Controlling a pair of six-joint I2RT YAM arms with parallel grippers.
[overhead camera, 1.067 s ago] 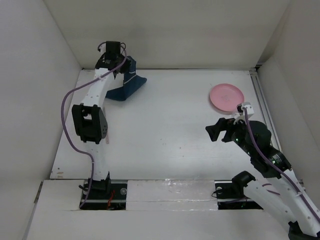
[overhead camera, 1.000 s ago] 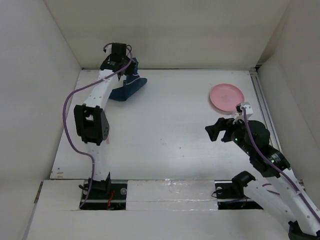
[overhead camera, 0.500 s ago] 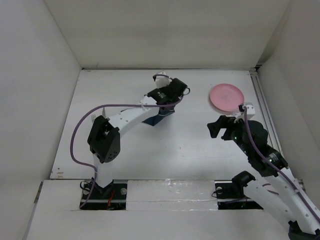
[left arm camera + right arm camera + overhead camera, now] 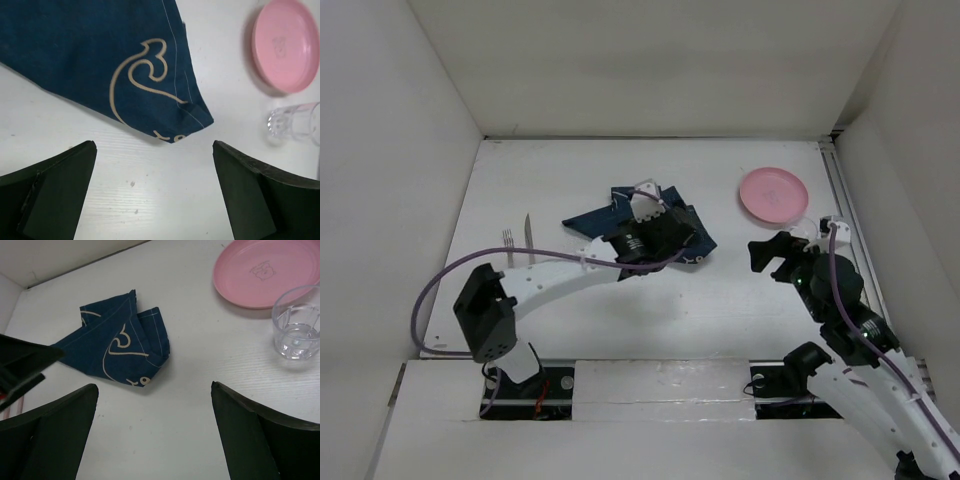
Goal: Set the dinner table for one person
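The navy placemat (image 4: 620, 215) (image 4: 100, 60) (image 4: 115, 345) with a cream fish drawing lies rumpled and partly folded in the middle of the white dinner table (image 4: 620, 300). My left gripper (image 4: 675, 238) (image 4: 153, 145) hangs over its right-hand corner, open, nothing between its fingers. A pink plate (image 4: 773, 193) (image 4: 285, 45) (image 4: 265, 270) sits at the back right, with a clear glass (image 4: 292, 122) (image 4: 296, 322) just in front of it. My right gripper (image 4: 767, 255) (image 4: 154, 385) is open and empty over bare table, near the glass.
A fork (image 4: 507, 240) and a knife (image 4: 528, 228) lie side by side at the table's left. White walls close in the table at the back and on both sides. One dark left finger (image 4: 25, 360) shows at the left edge of the right wrist view.
The left arm swung from the far left corner to the table's middle with the placemat, then opened and let it go. The right arm shifted slightly.
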